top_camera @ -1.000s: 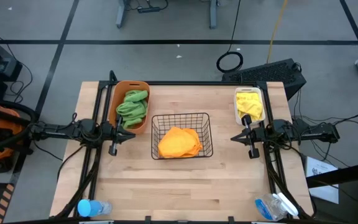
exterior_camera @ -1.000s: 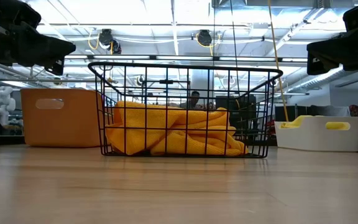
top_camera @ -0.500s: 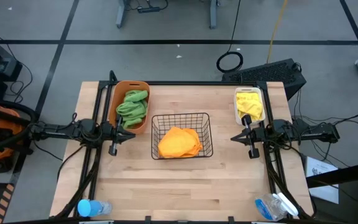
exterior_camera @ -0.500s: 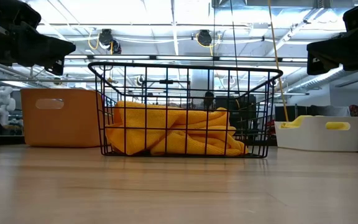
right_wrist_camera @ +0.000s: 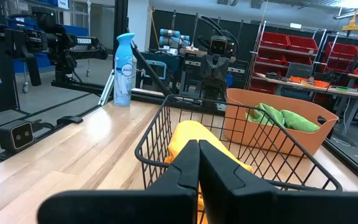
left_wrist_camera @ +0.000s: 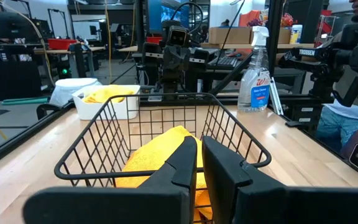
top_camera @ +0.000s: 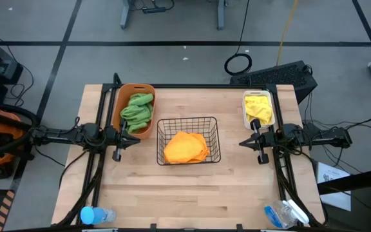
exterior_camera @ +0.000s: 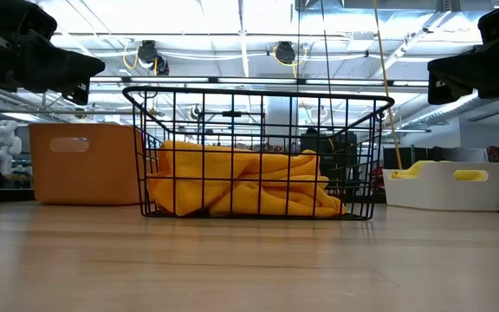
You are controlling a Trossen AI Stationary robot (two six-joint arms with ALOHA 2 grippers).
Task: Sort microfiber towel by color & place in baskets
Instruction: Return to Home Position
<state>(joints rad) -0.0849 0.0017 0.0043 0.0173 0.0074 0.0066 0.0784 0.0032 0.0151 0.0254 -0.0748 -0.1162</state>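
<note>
The black wire basket [top_camera: 188, 140] stands mid-table and holds an orange towel [top_camera: 185, 147]. The orange tub [top_camera: 134, 109] at the far left holds green towels [top_camera: 137, 108]. The white bin [top_camera: 258, 108] at the far right holds a yellow towel [top_camera: 258, 107]. My left gripper [top_camera: 138, 141] hovers shut to the left of the wire basket; its shut fingers [left_wrist_camera: 197, 163] point at the basket [left_wrist_camera: 166, 143]. My right gripper [top_camera: 241, 142] hovers shut to the right of the basket, its fingers [right_wrist_camera: 194, 163] pointing at the basket [right_wrist_camera: 229, 158]. Both hold nothing.
A blue bottle [top_camera: 92, 215] lies at the table's near left corner and a spray bottle [top_camera: 287, 212] at the near right corner. The near half of the wooden table [top_camera: 185, 193] is bare. Black frame rails [top_camera: 192, 86] run along the far edge.
</note>
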